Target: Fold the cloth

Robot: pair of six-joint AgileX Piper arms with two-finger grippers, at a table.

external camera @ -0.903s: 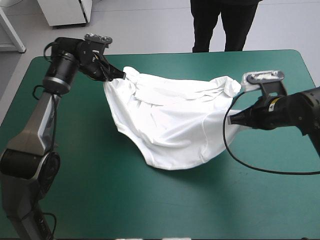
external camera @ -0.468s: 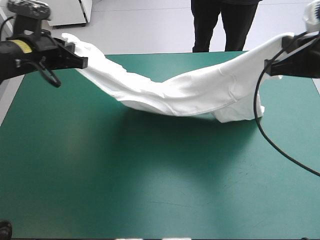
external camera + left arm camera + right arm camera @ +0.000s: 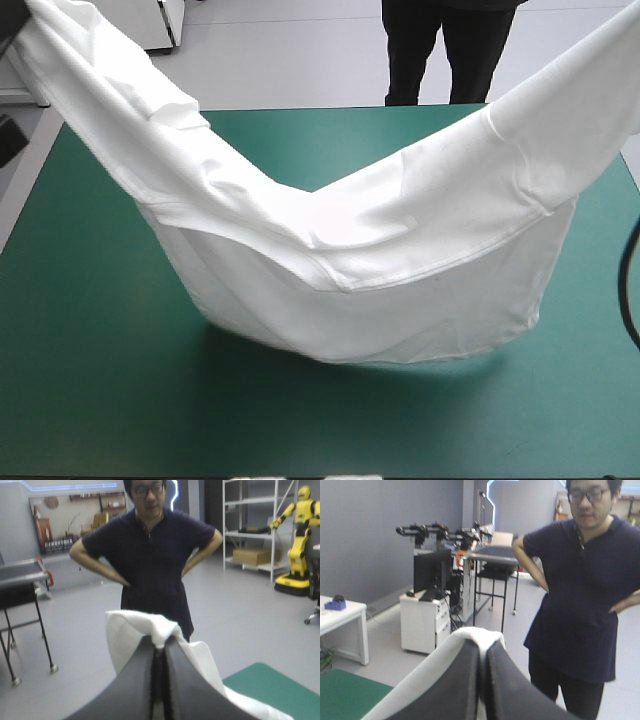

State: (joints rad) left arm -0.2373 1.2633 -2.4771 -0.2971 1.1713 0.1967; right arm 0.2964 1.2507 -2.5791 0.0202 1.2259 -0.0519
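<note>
The table [image 3: 90, 400] filled the high view under its teal-green cover, and the T-shirt [image 3: 380, 290] hung over it as one wide white sling, clear of the surface along most of its span. Whether its lowest fold, just toward 6 o'clock from the table's middle, brushed the cover I could not tell. Its long axis ran across the table from 9 to 3 o'clock, both ends climbing out of the high view at about 10 and 2 o'clock and the middle sagging in a V. A hemmed edge followed the sag, with a looser layer drooping beneath it; which end was neck and which was hem did not show. The cloth looked light, soft and wholly limp, so it would likely drape, swing when moved and hold no crease unaided. I judged it best held at two corners of one edge, pinched through a doubled fold so the thin cloth could not slide out. The left gripper [image 3: 159, 642] had its black fingers pressed together on a bunched corner that stood up past the tips. The right gripper [image 3: 482, 647] was likewise clamped on a white fold wrapped over its tips.
</note>
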